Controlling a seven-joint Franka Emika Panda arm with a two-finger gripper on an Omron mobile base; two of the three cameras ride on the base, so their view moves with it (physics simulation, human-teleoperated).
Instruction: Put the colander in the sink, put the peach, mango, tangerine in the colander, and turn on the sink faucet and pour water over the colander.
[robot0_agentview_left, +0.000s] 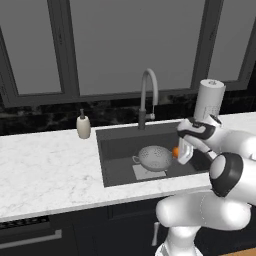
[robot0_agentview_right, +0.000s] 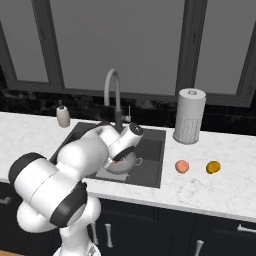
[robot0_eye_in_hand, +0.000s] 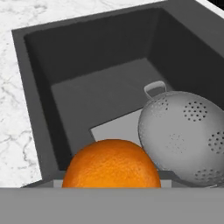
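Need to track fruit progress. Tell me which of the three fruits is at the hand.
The tangerine, the vivid orange ball, held at the hand over the sink. The peach and mango lie on the counter.

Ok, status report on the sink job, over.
Gripper shut on tangerine, above sink. Colander in basin. Peach and mango on counter. Nothing in the way.

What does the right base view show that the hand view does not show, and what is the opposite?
Right base view alone: the peach and mango lying apart on the counter right of the sink, the sink faucet, a paper towel roll, a soap bottle.
Hand view alone: the tangerine close up, beside the colander.
Both: the sink with the colander inside.
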